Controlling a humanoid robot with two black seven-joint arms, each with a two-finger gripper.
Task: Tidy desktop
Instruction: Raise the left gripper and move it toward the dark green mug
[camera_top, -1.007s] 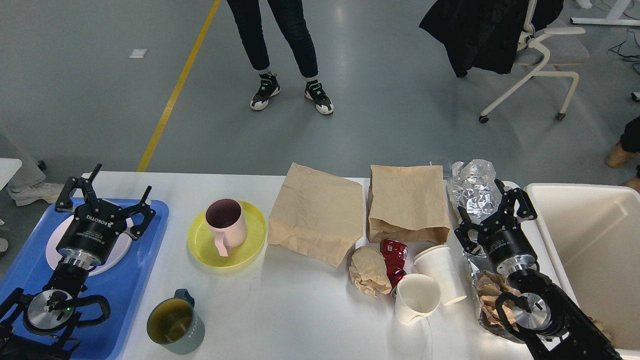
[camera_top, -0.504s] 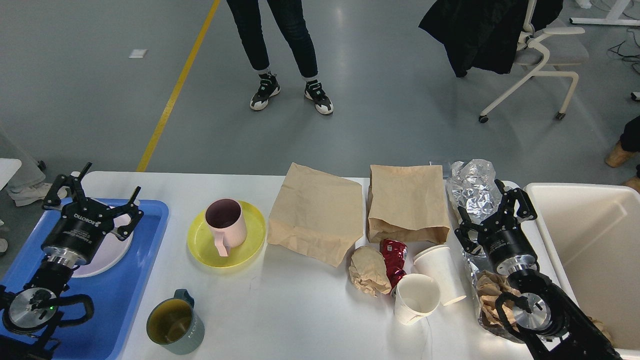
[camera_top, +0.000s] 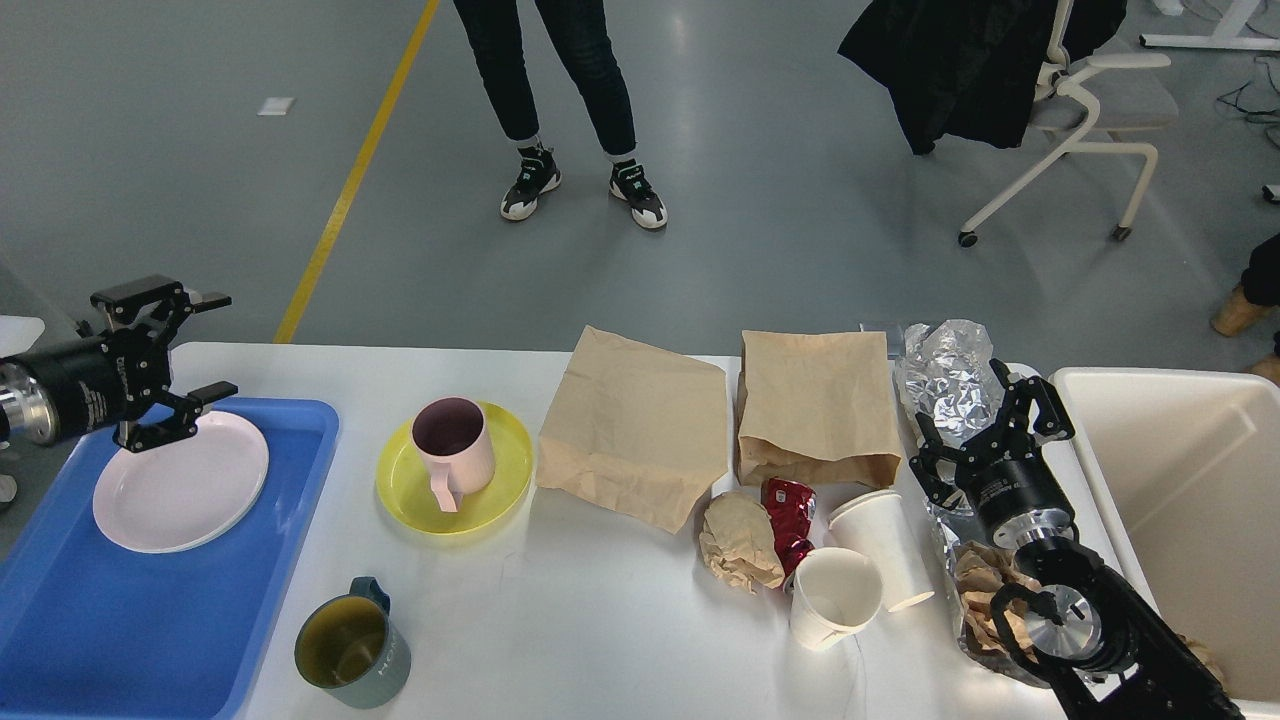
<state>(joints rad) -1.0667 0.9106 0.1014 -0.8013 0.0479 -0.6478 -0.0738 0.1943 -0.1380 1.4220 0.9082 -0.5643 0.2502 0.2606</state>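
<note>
Left tool (camera_top: 185, 355), frame left, stood wide above pink plate (camera_top: 180, 482). Right tool (camera_top: 985, 420), frame right, spread empty over foil (camera_top: 945, 375) on worktop (camera_top: 600, 600).

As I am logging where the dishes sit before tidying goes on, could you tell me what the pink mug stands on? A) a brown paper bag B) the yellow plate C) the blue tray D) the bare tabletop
B: the pink mug stands upright on the yellow plate, which lies on the desktop to the right of the blue tray.

person's legs (camera_top: 570, 100) | office chair (camera_top: 1080, 110) | possibly jacket (camera_top: 960, 60) draped
</note>
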